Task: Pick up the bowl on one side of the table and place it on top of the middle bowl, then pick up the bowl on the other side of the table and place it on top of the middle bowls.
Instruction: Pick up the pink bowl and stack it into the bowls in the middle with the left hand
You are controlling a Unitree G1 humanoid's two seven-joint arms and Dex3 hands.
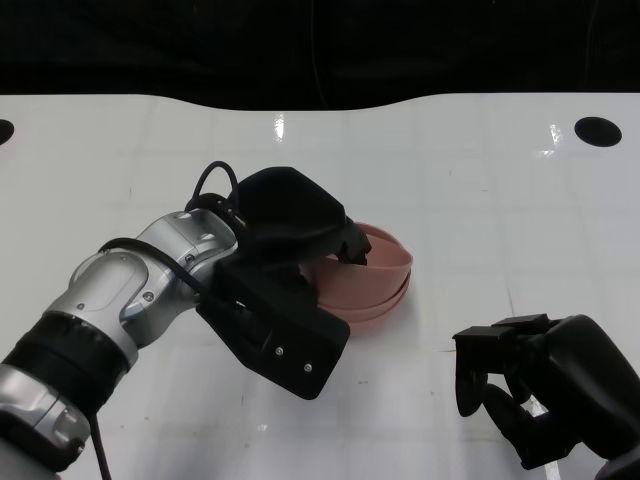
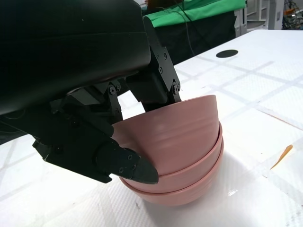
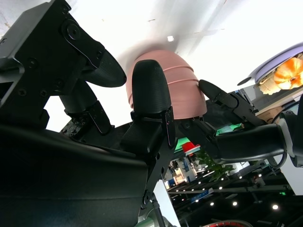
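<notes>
We note a glossy white counter (image 1: 480, 200) with faint grid lines, a round black hole (image 1: 598, 130) near its far right edge, green cloth (image 2: 199, 21) beyond it, and an orange sliver (image 2: 280, 157) on its surface.

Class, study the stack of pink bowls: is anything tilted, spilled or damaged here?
One thing stands out. The pink bowls sit nested, the top one tilted, on the white table, with no spill or crack visible. The left hand is letting go of the top bowl's rim; the right hand is apart and holds nothing.
</notes>
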